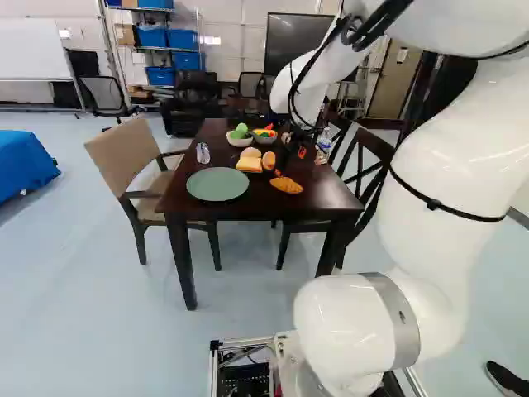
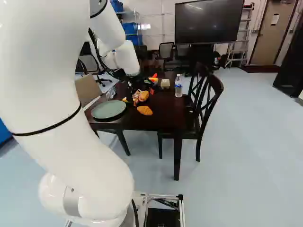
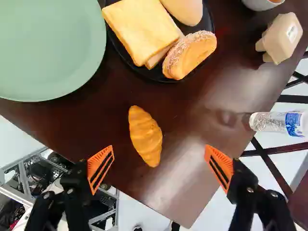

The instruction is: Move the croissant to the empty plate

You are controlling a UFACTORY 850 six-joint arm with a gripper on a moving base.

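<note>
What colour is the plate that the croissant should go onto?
The plate is a plain, pale grey-green, seen best in the wrist view.

Glossy dark wood table (image 3: 192,127); matt smooth plate (image 3: 43,53); clear plastic bottle (image 3: 276,122).
</note>
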